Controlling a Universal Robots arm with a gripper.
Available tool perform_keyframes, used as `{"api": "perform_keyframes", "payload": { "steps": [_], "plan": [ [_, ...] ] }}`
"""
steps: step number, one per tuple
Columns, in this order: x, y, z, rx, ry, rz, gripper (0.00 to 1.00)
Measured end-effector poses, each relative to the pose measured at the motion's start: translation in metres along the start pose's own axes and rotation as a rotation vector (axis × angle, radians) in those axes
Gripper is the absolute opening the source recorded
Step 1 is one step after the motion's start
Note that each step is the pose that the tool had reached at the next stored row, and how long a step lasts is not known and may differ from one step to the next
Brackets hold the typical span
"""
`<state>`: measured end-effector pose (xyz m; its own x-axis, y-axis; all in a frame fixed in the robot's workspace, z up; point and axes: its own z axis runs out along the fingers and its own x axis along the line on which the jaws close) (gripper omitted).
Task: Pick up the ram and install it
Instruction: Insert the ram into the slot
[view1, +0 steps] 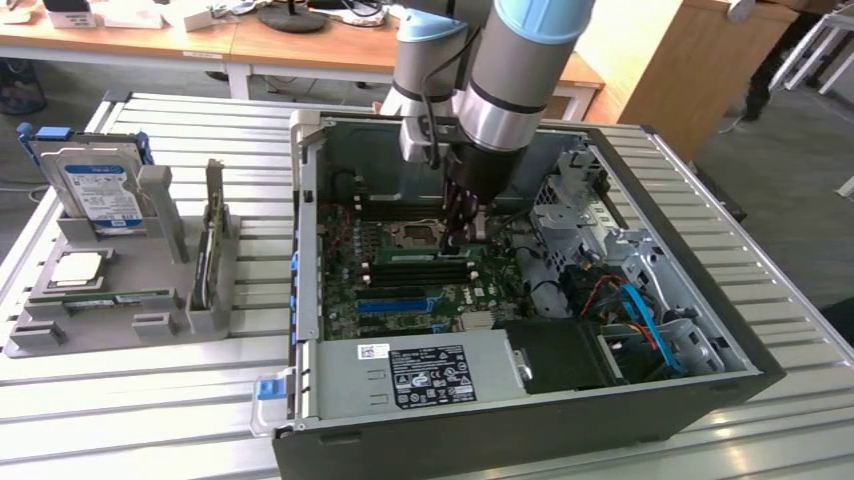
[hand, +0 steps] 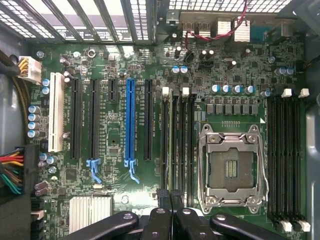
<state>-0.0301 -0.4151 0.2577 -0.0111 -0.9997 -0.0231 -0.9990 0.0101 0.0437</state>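
The ram (hand: 173, 140) is a thin green stick standing edge-up in one of the black memory slots beside the empty processor socket (hand: 231, 167). In the exterior view the ram (view1: 404, 257) lies low on the green motherboard inside the open computer case (view1: 304, 300). My gripper (view1: 461, 238) reaches straight down into the case at that slot bank. Its black fingertips (hand: 161, 196) are pressed together over one end of the stick, so my gripper (hand: 168, 196) is shut with nothing between them. I cannot tell whether the tips touch the stick.
A grey parts tray (view1: 120, 330) at the exterior view's left holds a hard drive (view1: 96, 190), a silver processor (view1: 80, 268), a dark expansion card (view1: 210, 250) and another green stick (view1: 118, 297). The power supply (view1: 414, 375) and drive cage with cables (view1: 627, 300) crowd the case.
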Motion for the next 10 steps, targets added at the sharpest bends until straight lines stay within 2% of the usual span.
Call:
{"api": "perform_keyframes", "payload": {
  "steps": [10],
  "plan": [
    [0.0002, -0.0004, 0.0089, 0.0, 0.0, 0.0, 0.12]
  ]
}}
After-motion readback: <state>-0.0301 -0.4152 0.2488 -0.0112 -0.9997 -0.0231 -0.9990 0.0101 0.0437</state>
